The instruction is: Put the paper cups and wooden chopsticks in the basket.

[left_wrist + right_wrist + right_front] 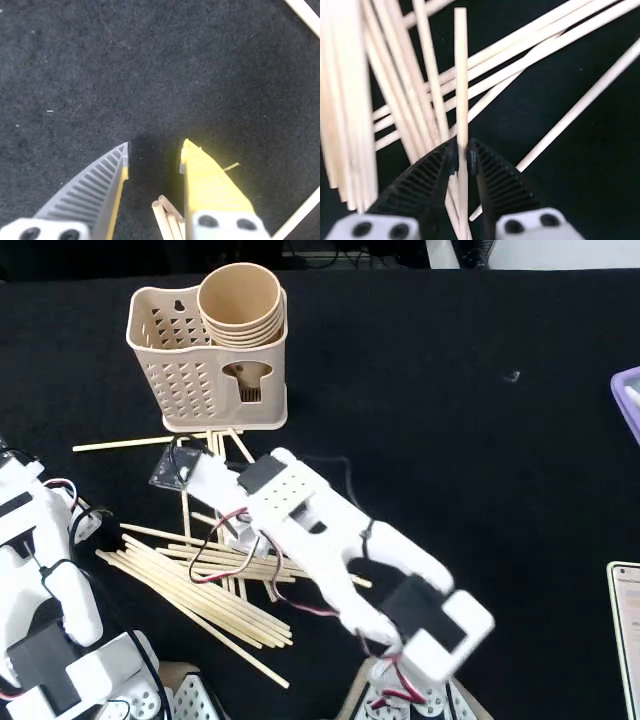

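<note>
The beige perforated basket stands at the back left with a stack of paper cups inside it. Several wooden chopsticks lie scattered on the black table in front of it. My right gripper is shut on a single chopstick, which points straight out from its fingers over the pile. The right arm stretches across the pile in the high view. My left gripper hangs open over bare cloth, with a few chopstick ends showing between its jaws near their base.
More loose chopsticks lie right at the basket's foot. A purple object and a white one sit at the table's right edge. The left arm is folded at the front left.
</note>
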You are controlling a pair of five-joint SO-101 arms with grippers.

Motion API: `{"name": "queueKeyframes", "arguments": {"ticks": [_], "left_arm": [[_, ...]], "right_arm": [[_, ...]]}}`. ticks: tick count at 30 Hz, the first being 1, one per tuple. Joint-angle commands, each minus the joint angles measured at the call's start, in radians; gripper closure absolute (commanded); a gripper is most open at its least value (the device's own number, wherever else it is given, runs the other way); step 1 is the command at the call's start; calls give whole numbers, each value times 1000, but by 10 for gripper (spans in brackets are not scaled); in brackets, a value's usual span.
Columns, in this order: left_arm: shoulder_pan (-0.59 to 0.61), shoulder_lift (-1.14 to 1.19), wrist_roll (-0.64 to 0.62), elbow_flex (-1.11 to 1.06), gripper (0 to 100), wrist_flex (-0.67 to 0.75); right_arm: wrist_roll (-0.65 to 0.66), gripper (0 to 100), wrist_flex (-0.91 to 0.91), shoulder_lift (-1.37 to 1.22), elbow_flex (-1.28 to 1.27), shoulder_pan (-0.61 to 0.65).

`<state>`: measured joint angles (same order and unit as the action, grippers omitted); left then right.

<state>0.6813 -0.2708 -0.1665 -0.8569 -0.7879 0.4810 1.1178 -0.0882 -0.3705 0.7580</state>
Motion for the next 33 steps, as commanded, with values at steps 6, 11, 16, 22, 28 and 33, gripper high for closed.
{"name": "queueKeyframes", "arguments": {"ticks": [6,11,16,22,28,33], "left_arm": [[5,-15,-11,7,823,17],[10,-15,-8,5,823,15],[10,-15,-8,5,823,15],[10,-15,-8,7,823,15],[10,-15,-8,7,823,17],[10,-15,-8,7,823,17]], "right_arm": [[-26,773,-78,116,-143,106],[-21,773,-198,25,-154,101],[-20,858,-203,-35,-99,66],[-25,979,-167,-16,-68,26],[-20,988,-71,128,-67,25],[-20,988,-35,203,-70,25]]}}
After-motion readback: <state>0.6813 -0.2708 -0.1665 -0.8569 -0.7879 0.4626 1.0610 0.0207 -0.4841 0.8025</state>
